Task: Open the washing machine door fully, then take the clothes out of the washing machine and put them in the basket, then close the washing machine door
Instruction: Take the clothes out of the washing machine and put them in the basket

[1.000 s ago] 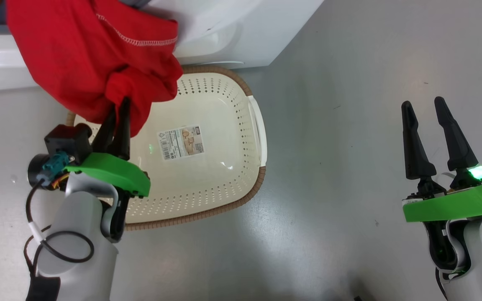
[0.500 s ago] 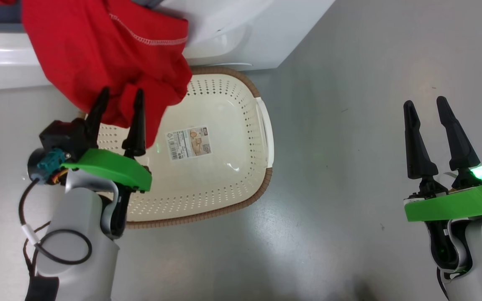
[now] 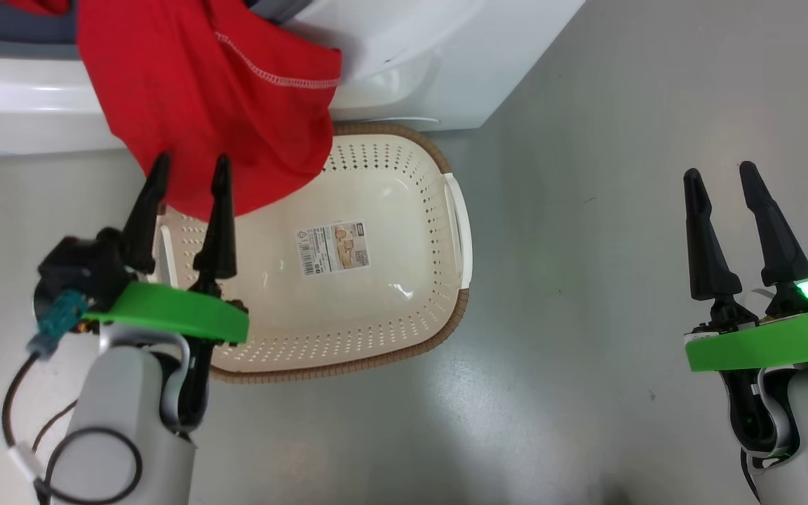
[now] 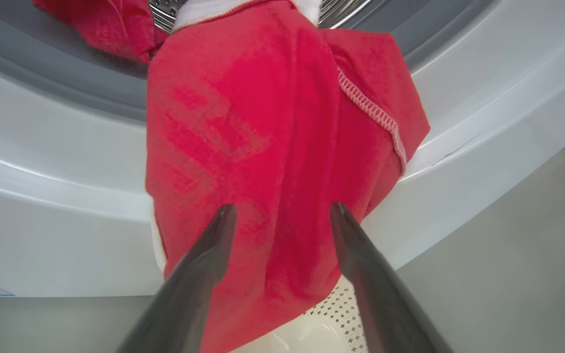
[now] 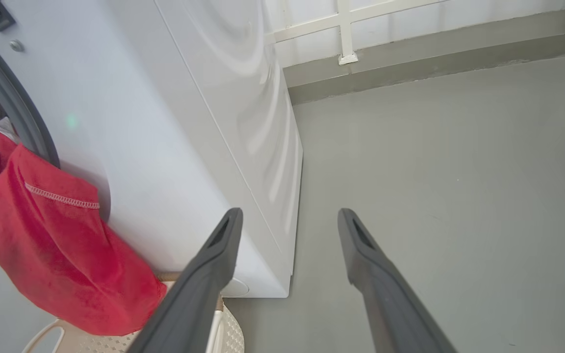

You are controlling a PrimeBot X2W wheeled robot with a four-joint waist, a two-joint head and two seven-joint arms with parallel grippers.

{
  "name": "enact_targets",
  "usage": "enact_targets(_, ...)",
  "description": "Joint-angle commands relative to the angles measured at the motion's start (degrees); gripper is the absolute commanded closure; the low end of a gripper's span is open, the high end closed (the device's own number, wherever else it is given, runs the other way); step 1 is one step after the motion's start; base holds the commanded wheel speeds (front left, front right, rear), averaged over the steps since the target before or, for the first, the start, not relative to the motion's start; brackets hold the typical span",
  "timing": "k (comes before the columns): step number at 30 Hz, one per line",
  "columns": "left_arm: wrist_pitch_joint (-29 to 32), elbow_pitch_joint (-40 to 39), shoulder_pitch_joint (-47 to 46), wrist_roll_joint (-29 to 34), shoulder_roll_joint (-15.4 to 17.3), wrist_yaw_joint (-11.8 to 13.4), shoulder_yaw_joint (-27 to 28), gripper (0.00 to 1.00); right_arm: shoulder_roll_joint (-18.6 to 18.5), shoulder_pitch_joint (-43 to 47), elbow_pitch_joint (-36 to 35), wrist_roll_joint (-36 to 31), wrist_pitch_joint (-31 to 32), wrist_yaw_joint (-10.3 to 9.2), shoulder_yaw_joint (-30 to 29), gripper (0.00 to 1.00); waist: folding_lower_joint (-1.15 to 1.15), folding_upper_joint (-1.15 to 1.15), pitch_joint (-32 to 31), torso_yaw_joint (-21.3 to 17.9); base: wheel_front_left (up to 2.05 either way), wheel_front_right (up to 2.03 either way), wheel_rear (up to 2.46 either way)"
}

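A red garment with white stitching [image 3: 214, 105] [image 4: 272, 147] [image 5: 57, 245] hangs out of the washing machine [image 3: 404, 63] [image 5: 179, 147] drum opening, its lower end dangling over the far left corner of the basket [image 3: 390, 308]. My left gripper [image 3: 190, 172] [image 4: 282, 215] is open just below and in front of the cloth, with nothing clamped between its fingers. The basket is cream with a brown rim and a label sticker on its bare bottom. Over bare floor at the right, my right gripper [image 3: 723, 175] [image 5: 287, 215] stands open and holds nothing. The washing machine door is out of view.
Grey floor [image 3: 621, 140] spreads to the right of the machine and basket. In the right wrist view, a white wall base with a railing [image 5: 346, 29] runs behind the machine. More red cloth [image 4: 101, 24] lies inside the grey rubber ring.
My left gripper has gone from shut on the red garment to open and drawn back a little. The garment's bunched end has dropped loose. The head camera has shifted slightly.
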Motion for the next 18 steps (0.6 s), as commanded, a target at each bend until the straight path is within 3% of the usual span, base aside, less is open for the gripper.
enact_targets(1,-0.3,-2.6,3.0,0.0,1.5,-0.3,1.9,0.0,-0.6,1.3,-1.3,-0.6,-0.4,0.37,0.7,0.0,0.0,0.0,-0.4,0.3,0.0,0.0,0.0)
enact_targets(11,-0.3,-9.3,9.7,1.5,1.5,-0.1,4.3,0.0,-1.1,2.4,-1.1,-0.6,-0.4,0.37,0.8,0.0,0.0,0.0,-2.0,0.8,0.0,0.0,0.0)
enact_targets(18,-0.3,-15.7,15.1,0.6,1.5,2.5,4.8,0.0,-1.4,3.0,-1.1,-0.5,-0.4,0.37,0.9,0.0,0.0,0.0,-2.9,0.7,0.0,0.0,0.0)
